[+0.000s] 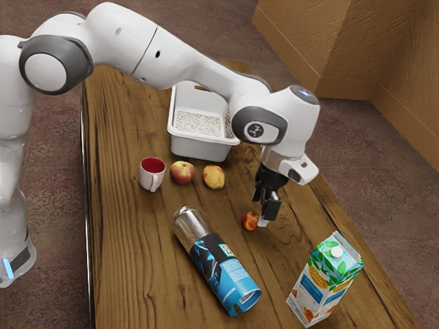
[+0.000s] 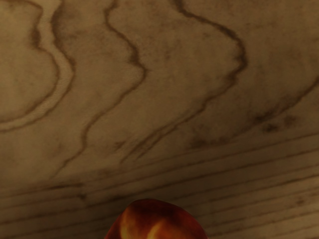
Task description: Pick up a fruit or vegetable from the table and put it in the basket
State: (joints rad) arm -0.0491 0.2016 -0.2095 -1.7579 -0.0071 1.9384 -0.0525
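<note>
Ext view L→R: basket (image 1: 199, 149), well off | red-orange fruit (image 1: 247, 221) on counter (image 1: 137, 247), hard by my gripper (image 1: 265, 212), on its ext-view-left side | can't tell if I'm spread or pinching; prob. need centring on fruit b4 lift

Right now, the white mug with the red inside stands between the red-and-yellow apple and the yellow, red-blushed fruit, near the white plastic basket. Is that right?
Not quite: the exterior view shows the apple in the middle, between the mug and the yellow, red-blushed fruit. They are indeed near the basket.
</note>
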